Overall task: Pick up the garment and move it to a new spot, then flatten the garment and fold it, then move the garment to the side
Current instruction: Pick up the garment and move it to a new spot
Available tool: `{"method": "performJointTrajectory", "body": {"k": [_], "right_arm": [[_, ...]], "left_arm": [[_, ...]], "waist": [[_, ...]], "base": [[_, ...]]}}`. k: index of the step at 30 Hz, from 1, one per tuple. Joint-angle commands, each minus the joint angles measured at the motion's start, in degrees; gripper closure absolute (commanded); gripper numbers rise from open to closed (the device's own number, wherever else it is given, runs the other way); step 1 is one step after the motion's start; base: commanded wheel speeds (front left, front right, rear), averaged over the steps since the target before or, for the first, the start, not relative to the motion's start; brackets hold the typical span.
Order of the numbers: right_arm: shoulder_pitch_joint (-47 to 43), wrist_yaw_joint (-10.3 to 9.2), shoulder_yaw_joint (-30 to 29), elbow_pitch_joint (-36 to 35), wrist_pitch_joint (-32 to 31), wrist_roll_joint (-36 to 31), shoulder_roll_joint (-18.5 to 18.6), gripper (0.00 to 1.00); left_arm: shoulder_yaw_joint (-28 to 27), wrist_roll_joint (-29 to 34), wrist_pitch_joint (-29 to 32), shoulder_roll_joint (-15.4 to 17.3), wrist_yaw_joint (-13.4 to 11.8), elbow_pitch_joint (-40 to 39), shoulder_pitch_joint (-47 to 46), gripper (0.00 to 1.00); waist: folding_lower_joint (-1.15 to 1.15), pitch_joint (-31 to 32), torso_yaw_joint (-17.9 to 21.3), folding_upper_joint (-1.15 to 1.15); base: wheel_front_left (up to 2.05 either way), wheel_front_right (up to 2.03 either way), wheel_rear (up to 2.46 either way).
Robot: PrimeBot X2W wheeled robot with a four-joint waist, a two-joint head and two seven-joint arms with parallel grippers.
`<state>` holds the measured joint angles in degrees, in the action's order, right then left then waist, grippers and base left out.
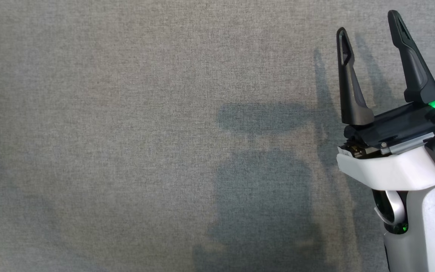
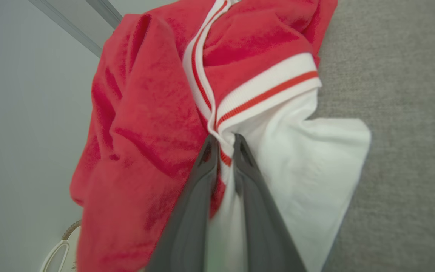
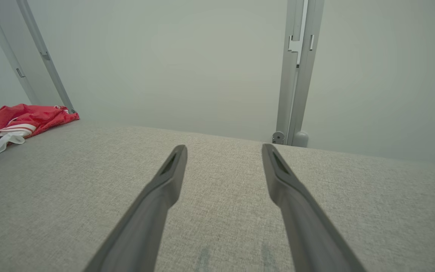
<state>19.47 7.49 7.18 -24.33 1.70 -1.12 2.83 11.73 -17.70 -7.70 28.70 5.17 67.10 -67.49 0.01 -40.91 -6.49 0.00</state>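
- Left wrist view shows the left gripper clamped on the garment. Its fingers pinch together where the striped band meets the white fabric.
- The garment sits bunched at the edge of the counter, beside a pale wall. The right wrist view has the garment at the counter's far left edge.
- The right gripper hovers above the counter, fingers well apart and holding nothing.
- The pinch looks narrow and seems to take several layers. A slow, steady lift would be wise, watching that the cloth does not slip.
- Carrying it toward the counter's middle should give room to spread it flat.
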Motion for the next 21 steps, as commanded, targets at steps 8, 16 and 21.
{"method": "performJointTrajectory", "body": {"k": [8, 16, 21], "right_arm": [[-1.6, 0.00, -0.3, 4.4, 3.2, 3.0, 0.1, 0.00], [-4.8, 0.00, -1.6, 10.3, 6.7, 6.8, 0.1, 0.00], [-7.6, 0.00, -3.6, 13.3, 8.2, 8.7, 0.1, 0.00]], "left_arm": [[2.8, 1.7, -3.4, 1.4, 1.4, -0.8, -2.8, 1.00], [8.3, 2.6, -3.5, -0.2, 2.2, -4.8, -5.1, 1.00], [14.8, -0.7, -1.8, -3.5, 2.3, -11.2, -2.7, 1.00]], "waist": [[-0.01, 9.2, 1.1, 0.00], [-0.01, 20.4, 3.9, 0.00], [-0.01, 26.8, 5.9, 0.00]], "base": [[0.00, 0.00, 0.00], [0.00, 0.00, 0.00], [0.00, 0.00, 0.00]]}}
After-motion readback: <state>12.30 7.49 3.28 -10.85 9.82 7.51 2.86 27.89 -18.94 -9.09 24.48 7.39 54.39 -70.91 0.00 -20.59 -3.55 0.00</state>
